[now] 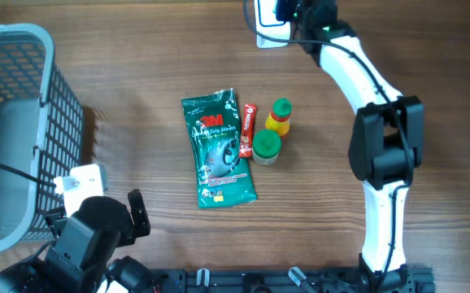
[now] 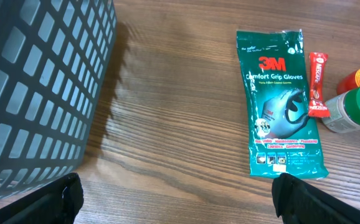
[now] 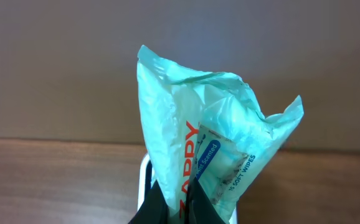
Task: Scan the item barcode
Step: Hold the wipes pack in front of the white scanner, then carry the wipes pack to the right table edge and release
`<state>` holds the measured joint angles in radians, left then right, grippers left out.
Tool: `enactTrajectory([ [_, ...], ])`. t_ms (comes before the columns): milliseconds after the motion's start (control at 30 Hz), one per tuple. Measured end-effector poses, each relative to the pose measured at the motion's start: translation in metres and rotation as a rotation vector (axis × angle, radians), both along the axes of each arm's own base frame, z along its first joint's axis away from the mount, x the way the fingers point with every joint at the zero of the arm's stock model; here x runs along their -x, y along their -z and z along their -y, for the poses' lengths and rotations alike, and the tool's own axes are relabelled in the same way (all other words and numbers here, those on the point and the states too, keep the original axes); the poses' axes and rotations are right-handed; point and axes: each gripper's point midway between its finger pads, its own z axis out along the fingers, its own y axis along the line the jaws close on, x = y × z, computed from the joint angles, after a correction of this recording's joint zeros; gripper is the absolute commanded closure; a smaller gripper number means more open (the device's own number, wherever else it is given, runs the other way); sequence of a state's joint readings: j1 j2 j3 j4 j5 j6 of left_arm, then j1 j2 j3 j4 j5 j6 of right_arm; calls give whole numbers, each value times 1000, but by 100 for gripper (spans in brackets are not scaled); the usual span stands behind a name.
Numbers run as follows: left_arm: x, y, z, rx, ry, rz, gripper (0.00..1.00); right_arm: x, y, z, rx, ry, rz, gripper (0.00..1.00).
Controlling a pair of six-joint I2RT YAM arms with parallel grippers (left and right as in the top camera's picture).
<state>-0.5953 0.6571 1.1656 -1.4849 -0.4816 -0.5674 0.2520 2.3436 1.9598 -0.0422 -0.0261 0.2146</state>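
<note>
Basket (image 1: pixel 63 106) of grey plastic mesh is taking up the far left of the wooden table (image 1: pixel 137 65), and its wall is filling the left side of the left wrist view. Just right of the basket, at the near edge, the left pincer (image 2: pixel 179 196) is hanging high over bare wood with its jaws spread wide and holding nothing; its dark fingertips (image 2: pixel 61 198) are showing in the two bottom corners of that view.

Further right, in the middle of the table, a green packet of gloves (image 1: pixel 219 150) is lying flat, printed side up. A small red sachet (image 1: pixel 248 129) is lying along its right edge and touching it. A green-lidded jar (image 1: pixel 266 145) is standing just right of the sachet, and a yellow and red bottle (image 1: pixel 280 116) with a green cap is standing just behind the jar. This cluster is sitting between the two arms, well apart from the left pincer.

On the right, the white right arm (image 1: pixel 365 81) is stretching from the near edge to the far edge, passing to the right of the cluster. There the right pincer (image 3: pixel 179 208) is closed on a pale green packet of wipes (image 3: pixel 211 143), pinching its lower end so that the crumpled packet is sticking up above the fingers, with red lettering and a blue label facing the wrist camera. A white object (image 1: pixel 266 28) is sitting just behind the packet at the far edge; I cannot tell what it is.
</note>
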Motion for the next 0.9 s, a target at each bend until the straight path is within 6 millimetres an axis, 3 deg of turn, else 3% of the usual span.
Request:
enactTrajectory([
  [267, 0, 0, 0, 0, 0, 0, 0, 0, 8, -14, 51, -9, 3, 95],
  [367, 0, 0, 0, 0, 0, 0, 0, -1, 4, 0, 88, 53, -26, 96],
  [433, 0, 0, 0, 0, 0, 0, 0, -1, -1, 26, 135, 140, -54, 96],
  [533, 0, 0, 0, 0, 0, 0, 0, 13, -4, 86, 213, 278, -149, 96],
  [600, 0, 0, 0, 0, 0, 0, 0, 23, -15, 143, 257, 403, -188, 96],
  [700, 0, 0, 0, 0, 0, 0, 0, 49, -25, 252, 309, 616, -269, 96],
  [767, 0, 0, 0, 0, 0, 0, 0, 71, -21, 317, 326, 736, -331, 96],
  [833, 0, 0, 0, 0, 0, 0, 0, 105, -15, 401, 322, 888, -388, 96],
  [900, 0, 0, 0, 0, 0, 0, 0, 133, -11, 457, 305, 989, -418, 96],
])
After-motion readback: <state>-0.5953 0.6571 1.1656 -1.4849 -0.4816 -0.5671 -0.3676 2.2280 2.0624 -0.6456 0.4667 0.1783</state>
